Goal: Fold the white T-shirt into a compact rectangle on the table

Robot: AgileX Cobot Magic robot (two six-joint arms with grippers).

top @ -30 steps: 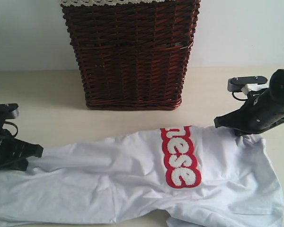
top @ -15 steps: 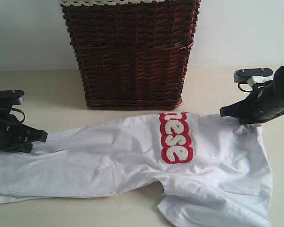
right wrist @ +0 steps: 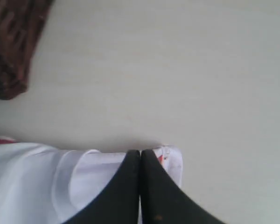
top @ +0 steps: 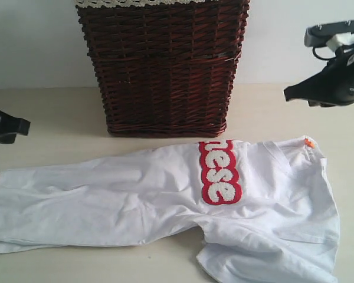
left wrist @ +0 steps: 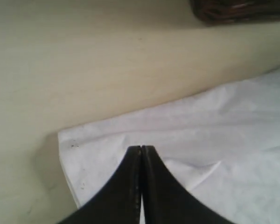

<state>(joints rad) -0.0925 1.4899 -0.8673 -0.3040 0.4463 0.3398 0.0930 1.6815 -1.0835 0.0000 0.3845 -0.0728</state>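
shirts, count: one white T-shirt (top: pixel 165 200), lying flat on the worktop (top: pixel 59 118), in front of the basket and apart from it.
shirt lie: long axis runs across the exterior view, collar end on the right, plain end on the left; it looks doubled over lengthwise, with soft wrinkles.
lettering, count: one red patch (top: pixel 219 171) with fuzzy white letters, set just right of the middle and cut off at the far fold.
tags, count: one orange tag (top: pixel 309 142) at the far right corner by the collar.
loose flaps, count: one flap (top: pixel 253 259) spreads out at the near edge on the right.
baskets, count: one dark brown wicker basket (top: pixel 162 65), upright at the back of the worktop, with a lace trim (top: pixel 141 3) along its top edge.
arms, count: two, both black, both lifted clear of the cloth.
left fingers (left wrist: pixel 123 191): pressed tight together, nothing between them; they hang over the shirt's plain-end corner and sit at the far left edge of the exterior view.
right fingers (right wrist: pixel 123 191): pressed tight together, nothing between them; they hang over the collar end near the tag and sit high on the right of the exterior view.
worktop: pale beige, bare around the shirt and basket.
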